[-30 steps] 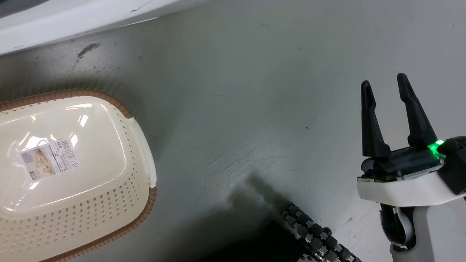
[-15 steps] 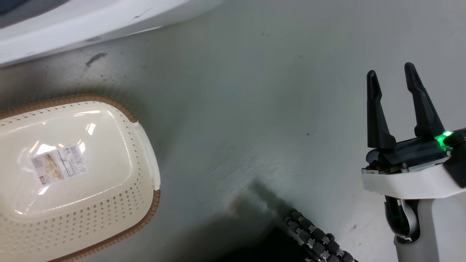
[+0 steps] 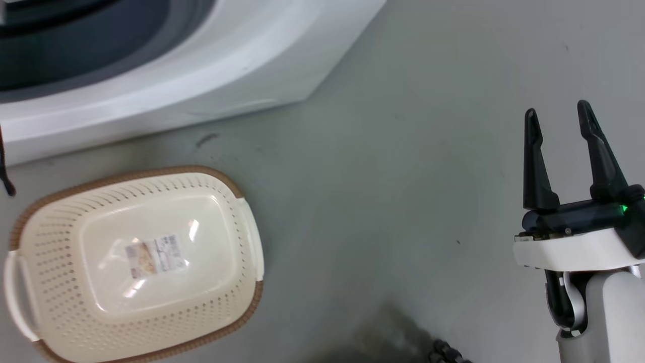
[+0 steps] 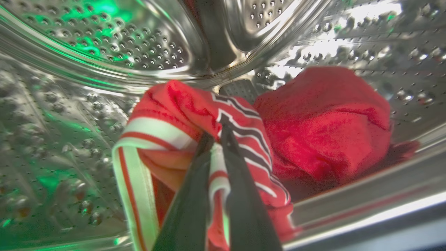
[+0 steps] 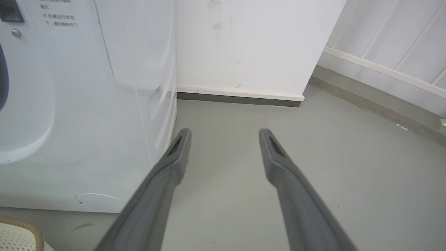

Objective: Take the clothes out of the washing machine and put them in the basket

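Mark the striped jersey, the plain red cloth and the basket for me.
striped jersey (image 4: 181,108), left wrist view, on its red upper fold.
plain red cloth (image 4: 324,122), left wrist view, on its bunched middle.
basket (image 3: 151,322), head view, on its perforated near wall.

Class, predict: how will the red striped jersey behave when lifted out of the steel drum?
Probably floppy: the red jersey with white-and-black striped trim is crumpled, folding around the left end effector. Likely light, since a thin pinch gathers it. It may snag the plain red soft cloth beside it.
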### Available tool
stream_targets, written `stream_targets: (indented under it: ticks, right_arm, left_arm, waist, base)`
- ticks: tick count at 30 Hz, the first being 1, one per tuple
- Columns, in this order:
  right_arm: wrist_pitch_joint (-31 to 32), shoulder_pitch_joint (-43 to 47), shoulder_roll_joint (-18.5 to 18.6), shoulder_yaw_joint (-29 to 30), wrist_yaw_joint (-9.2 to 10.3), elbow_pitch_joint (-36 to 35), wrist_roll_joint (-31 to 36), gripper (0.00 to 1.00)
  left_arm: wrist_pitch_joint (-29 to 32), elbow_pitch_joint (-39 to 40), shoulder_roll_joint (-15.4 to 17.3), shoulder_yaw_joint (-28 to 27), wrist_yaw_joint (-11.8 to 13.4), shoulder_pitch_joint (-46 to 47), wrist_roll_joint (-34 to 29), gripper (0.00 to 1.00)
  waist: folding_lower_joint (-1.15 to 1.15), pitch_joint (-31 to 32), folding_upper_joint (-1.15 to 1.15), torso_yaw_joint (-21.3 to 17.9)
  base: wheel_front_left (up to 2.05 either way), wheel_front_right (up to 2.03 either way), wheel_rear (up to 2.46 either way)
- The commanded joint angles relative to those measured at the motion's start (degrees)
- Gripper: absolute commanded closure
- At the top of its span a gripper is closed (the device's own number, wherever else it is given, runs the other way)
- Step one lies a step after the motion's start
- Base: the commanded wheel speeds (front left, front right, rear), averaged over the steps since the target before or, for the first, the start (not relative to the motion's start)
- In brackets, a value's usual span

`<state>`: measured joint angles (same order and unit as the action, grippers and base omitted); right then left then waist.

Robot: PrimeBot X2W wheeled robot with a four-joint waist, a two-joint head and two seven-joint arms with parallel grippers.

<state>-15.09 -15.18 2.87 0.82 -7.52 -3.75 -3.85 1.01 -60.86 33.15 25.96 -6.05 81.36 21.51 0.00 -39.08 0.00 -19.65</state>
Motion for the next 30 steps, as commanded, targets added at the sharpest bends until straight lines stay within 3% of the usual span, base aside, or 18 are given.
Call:
stream_targets:
  ticks: [1, 6, 12, 20, 30]
  right_arm:
    - [-0.1, 0.7, 0.0, 0.2, 0.06, 0.4, 0.7, 0.0]
    - [-0.1, 2.2, 0.0, 1.4, 0.06, 1.5, 2.5, 0.0]
    - [-0.1, 3.7, 0.0, 1.9, 0.06, 2.3, 4.6, 0.0]
    - [-0.1, 5.1, 0.0, 2.3, 0.07, 2.6, 6.6, 0.0]
    - [-0.1, 7.1, 0.0, 2.6, 0.06, 3.3, 7.7, 0.0]
  left_arm:
    - [-3.1, -0.4, -0.5, -0.4, 0.1, -2.6, 0.9, 1.0]
    - [-12.6, -1.2, -4.5, -1.6, 0.4, -10.1, 3.2, 1.0]
    - [-16.1, 2.4, -8.2, -1.8, 0.6, -17.3, 3.7, 1.0]
    - [-16.3, 21.4, -9.5, -6.2, 2.5, -30.1, 1.0, 1.0]
    - [-16.3, 41.9, -12.1, -11.9, 2.4, -46.4, -1.2, 1.0]
  waist:
    - [0.0, 5.4, 0.0, 3.2]
    - [0.0, 11.5, 0.0, 6.1]
    - [0.0, 17.3, 0.0, 9.8]
    - [0.0, 22.5, 0.0, 14.7]
    - [0.0, 25.9, 0.0, 19.1]
  base:
    - [0.0, 0.0, 0.0]
    - [0.0, 0.0, 0.0]
    - [0.0, 0.0, 0.0]
    - [0.0, 0.0, 0.0]
    - [0.0, 0.0, 0.0]
